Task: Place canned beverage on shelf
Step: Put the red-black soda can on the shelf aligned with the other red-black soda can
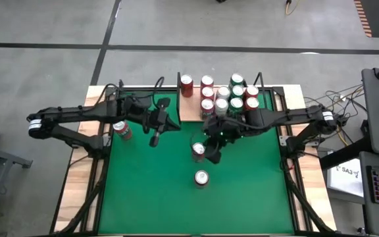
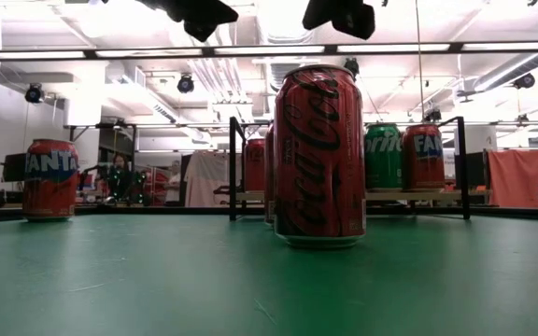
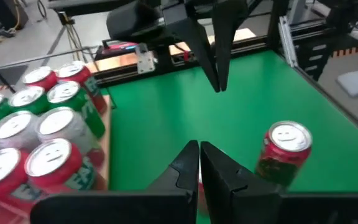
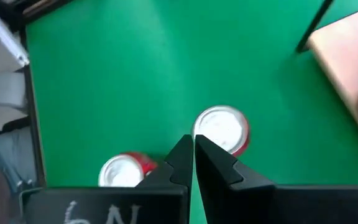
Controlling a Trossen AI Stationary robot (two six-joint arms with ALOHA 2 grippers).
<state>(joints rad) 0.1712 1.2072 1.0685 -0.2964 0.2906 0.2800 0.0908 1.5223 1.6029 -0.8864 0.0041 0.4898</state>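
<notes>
Both hands are pressed together and hold nothing. The right hand (image 1: pixel 212 155) hangs above the green tabletop (image 1: pixel 143 191), just over a red can (image 1: pixel 199 151) standing upright near the middle; a second red can (image 1: pixel 201 178) stands close by, nearer the front edge. The left hand (image 1: pixel 155 137) waits over the tabletop's left part, near a third red can (image 1: pixel 121 130) at the left edge.

The shelf (image 1: pixel 189 108) sits at the back edge. Its right part is crowded with red, green and silver cans (image 1: pixel 229 95); one red can (image 1: pixel 187 85) stands alone at its left end, with bare board around it.

Risks, as I judge them:
- The right fingers are together, so descending now would strike the can's top and tip it.
- Opening low beside it could knock the can toward its neighbour.
- A carried can could clip the shelf's black upright (image 1: pixel 179 80).
- Setting down on the crowded side could topple the packed cans; the bare left part looks safer.
</notes>
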